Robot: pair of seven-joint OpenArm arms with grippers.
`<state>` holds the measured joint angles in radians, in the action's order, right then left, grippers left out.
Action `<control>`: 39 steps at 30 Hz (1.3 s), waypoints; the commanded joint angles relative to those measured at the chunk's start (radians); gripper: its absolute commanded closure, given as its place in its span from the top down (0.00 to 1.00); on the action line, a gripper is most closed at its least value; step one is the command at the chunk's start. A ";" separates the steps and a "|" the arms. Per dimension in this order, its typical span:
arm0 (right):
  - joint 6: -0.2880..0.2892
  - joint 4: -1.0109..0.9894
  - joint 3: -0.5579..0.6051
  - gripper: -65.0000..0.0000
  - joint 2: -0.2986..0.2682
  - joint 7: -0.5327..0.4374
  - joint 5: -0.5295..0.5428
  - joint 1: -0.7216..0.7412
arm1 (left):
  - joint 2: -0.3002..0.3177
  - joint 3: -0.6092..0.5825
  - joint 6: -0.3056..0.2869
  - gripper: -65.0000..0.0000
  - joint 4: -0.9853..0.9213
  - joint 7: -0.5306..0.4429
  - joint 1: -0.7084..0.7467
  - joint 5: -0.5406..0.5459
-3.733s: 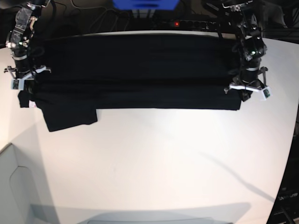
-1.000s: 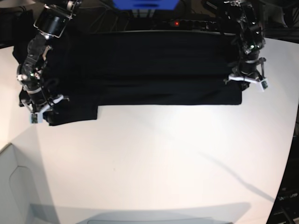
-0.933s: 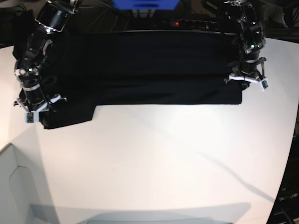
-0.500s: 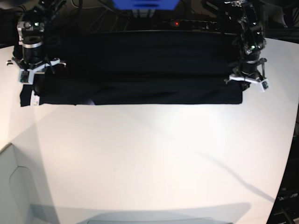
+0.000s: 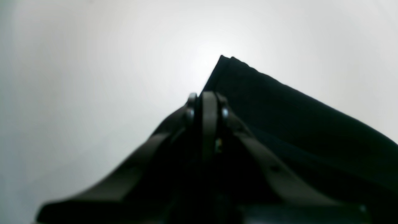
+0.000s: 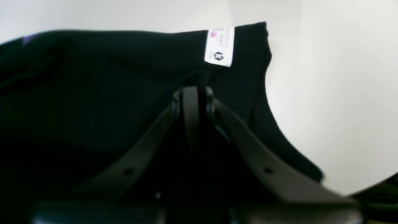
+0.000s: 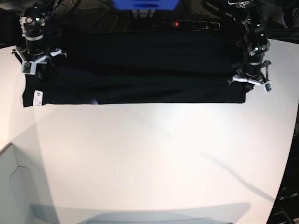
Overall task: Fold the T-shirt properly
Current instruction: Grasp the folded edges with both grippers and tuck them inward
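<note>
The black T-shirt (image 7: 140, 70) lies as a long band across the back of the white table, its front edge straight. A small white label (image 7: 38, 97) shows at its front left corner. My right gripper (image 7: 32, 65) stands at the shirt's left end, shut on a bunch of the cloth. In the right wrist view the fingers (image 6: 192, 93) pinch the black cloth (image 6: 93, 77) just below the label (image 6: 219, 46). My left gripper (image 7: 251, 83) is at the shirt's right end, shut on the hem. Its closed tips (image 5: 206, 105) sit beside the shirt's corner (image 5: 295, 118).
The white table (image 7: 149, 158) stretches forward from the shirt. A power strip with a red light (image 7: 176, 23) and a blue object (image 7: 145, 3) sit behind the back edge among cables. A grey surface (image 7: 14, 186) meets the table at the lower left.
My right gripper has carried the shirt's left end back and up from the front left. The sleeve that stuck out toward the front is now tucked in. My left gripper has barely moved.
</note>
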<state>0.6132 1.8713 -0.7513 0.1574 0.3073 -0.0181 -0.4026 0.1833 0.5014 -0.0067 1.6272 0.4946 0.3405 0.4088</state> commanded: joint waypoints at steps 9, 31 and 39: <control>0.001 -0.143 -0.040 0.00 -0.074 -0.015 0.010 0.081 | 0.006 0.006 0.001 0.00 0.014 -0.026 0.012 -0.001; 0.001 0.049 0.062 0.51 0.000 -0.013 0.116 -0.054 | 0.005 0.013 0.001 0.12 0.020 -0.007 0.050 -0.001; 0.001 -0.128 0.098 0.51 0.000 -0.021 0.111 -0.031 | 0.003 0.016 0.001 0.60 0.121 0.068 0.081 -0.001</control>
<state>0.6125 1.7287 -0.6518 0.1631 0.3134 0.0795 -0.4374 0.1772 0.5106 -0.0067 1.7321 0.5797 0.4141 0.4080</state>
